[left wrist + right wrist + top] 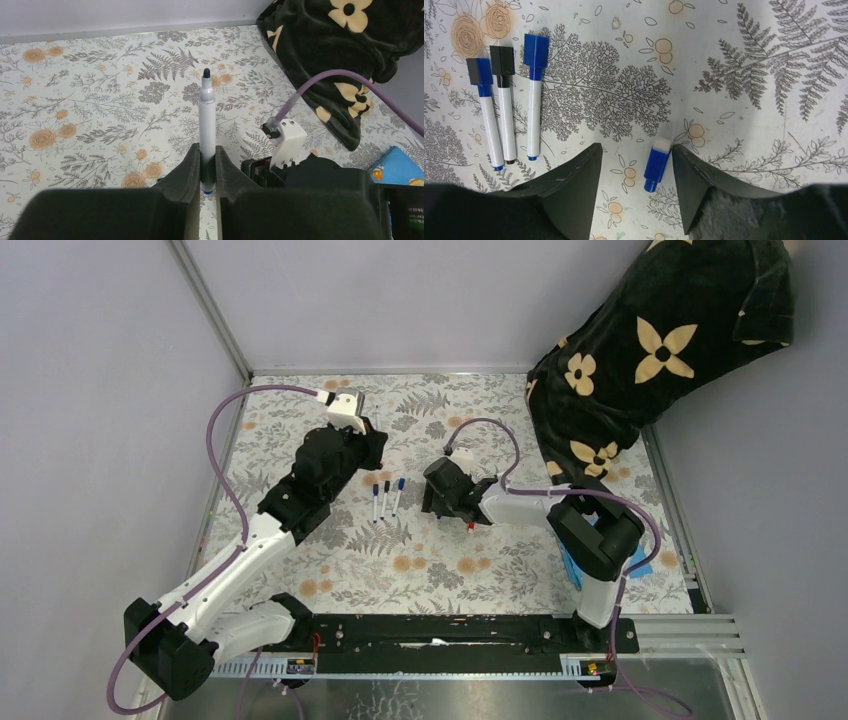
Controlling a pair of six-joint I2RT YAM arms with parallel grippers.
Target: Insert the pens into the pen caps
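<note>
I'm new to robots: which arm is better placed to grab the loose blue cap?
Right: the right gripper hangs open around the blue cap; the left gripper is busy holding a pen.

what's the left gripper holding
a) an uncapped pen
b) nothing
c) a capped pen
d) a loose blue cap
a: in the left wrist view the left gripper is closed on a white pen whose bare dark tip sticks out with no cap on it.
</note>
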